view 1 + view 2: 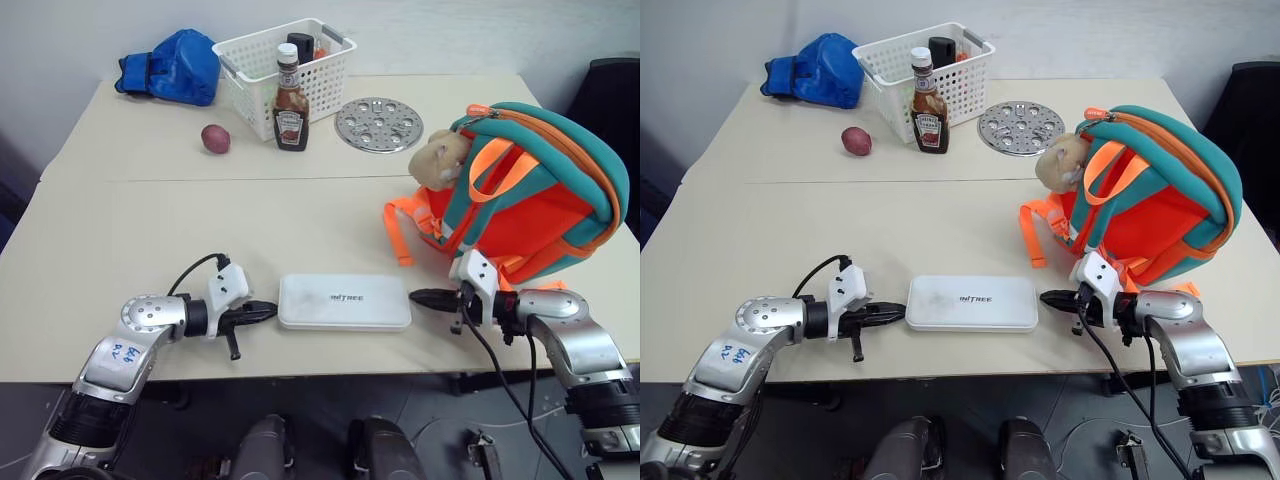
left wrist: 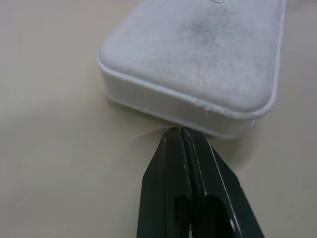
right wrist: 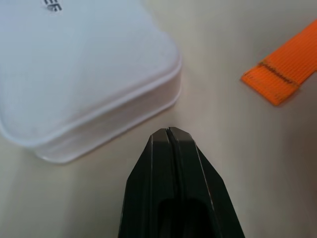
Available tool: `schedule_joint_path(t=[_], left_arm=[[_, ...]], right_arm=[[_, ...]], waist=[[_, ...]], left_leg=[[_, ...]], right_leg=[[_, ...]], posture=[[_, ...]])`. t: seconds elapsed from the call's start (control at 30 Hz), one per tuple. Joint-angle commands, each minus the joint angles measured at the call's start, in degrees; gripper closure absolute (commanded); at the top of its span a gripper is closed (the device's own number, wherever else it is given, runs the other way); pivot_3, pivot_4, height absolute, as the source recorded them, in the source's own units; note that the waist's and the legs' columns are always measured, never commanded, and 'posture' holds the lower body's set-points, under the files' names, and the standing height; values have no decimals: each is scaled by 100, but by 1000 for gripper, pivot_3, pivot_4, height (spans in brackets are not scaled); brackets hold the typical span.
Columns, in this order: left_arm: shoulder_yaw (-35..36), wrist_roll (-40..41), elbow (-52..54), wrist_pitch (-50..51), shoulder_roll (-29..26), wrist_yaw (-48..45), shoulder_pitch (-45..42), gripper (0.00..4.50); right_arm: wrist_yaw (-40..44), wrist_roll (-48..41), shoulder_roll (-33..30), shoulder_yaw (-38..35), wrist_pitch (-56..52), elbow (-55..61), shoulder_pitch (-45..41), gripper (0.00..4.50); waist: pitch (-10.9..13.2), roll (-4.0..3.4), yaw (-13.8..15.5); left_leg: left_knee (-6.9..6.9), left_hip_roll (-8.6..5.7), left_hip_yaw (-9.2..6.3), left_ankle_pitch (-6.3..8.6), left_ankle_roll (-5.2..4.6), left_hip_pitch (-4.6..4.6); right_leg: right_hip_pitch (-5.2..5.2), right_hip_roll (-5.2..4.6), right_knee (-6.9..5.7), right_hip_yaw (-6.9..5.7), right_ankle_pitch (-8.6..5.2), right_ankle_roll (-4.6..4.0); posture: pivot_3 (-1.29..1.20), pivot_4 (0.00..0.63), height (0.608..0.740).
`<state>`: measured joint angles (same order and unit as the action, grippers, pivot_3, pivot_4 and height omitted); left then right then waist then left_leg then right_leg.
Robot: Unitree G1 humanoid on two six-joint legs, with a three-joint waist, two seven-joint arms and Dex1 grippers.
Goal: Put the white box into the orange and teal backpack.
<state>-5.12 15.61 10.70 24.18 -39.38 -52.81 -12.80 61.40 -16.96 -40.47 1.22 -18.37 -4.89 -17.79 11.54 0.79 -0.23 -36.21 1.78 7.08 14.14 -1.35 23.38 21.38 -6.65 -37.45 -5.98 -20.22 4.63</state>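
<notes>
The fingers (image 2: 184,148) of the left gripper (image 1: 268,312) are pressed together with nothing between them, and their tips are brought right up to the short left end of the white box (image 1: 345,301), at its lower edge; whether contact is made cannot be told. The fingers (image 3: 171,144) of the right gripper (image 1: 420,297) are clenched on nothing as well, and their tips are seen just beside the right end of the box, with a small strip of table (image 1: 150,230) left between. The box is laid flat on the table between the two pairs of fingertips, lettering upward. Beyond the right fingers and close to them, the orange and teal backpack (image 1: 520,200) is seen standing, and one orange strap end (image 3: 282,74) is lying near those tips.
</notes>
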Motion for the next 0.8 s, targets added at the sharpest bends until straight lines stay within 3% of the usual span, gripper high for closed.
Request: schedule_joint_path(t=[0.03,0.23,0.27,0.4,0.53,0.73,0.8], left_arm=[[54,62,185,-33,-14,-38,55,4447],[302,107,152,154,-95,89,193,4447],[389,174,140,296,-133,87,228,4280],[1251,1433,-96,1856,-302,-167,59,3324],[1638,2578,-131,3332,-411,-365,-233,2026],[1253,2811,-875,4530,-527,-380,-826,106],[1015,2777,-1052,4748,-508,-424,-1049,46]], right_arm=[[-61,3,79,-51,106,-46,-124,4500],[-57,59,45,-25,245,-123,-103,4500],[-38,59,21,-27,258,-109,-78,4500],[176,66,-137,-21,385,-68,30,4500],[297,106,-182,53,476,-114,2,4500],[553,184,-207,155,586,-179,-78,4500],[586,192,-192,161,585,-174,-105,4500]], waist=[[0,0,1],[0,0,1],[0,0,-1],[0,0,-3],[0,0,5],[0,1,2],[0,1,1]], left_leg=[[0,0,-1,0,0,0],[0,0,-1,0,0,0],[0,0,-1,0,0,0],[0,1,-6,-1,1,-1],[-2,1,-8,-2,3,-1],[-5,-1,-12,-6,10,-4],[-3,-1,-11,-7,13,-4]], right_leg=[[0,0,-1,0,0,0],[1,0,-1,-1,0,0],[1,0,-2,-1,0,0],[1,0,-6,-2,0,0],[-1,-1,-9,-3,0,0],[-3,4,-13,-3,0,0],[-2,5,-15,-2,0,0]], posture=[[0,150,740],[0,150,740],[0,150,740],[0,150,740],[0,150,740],[0,150,740],[0,150,740]])
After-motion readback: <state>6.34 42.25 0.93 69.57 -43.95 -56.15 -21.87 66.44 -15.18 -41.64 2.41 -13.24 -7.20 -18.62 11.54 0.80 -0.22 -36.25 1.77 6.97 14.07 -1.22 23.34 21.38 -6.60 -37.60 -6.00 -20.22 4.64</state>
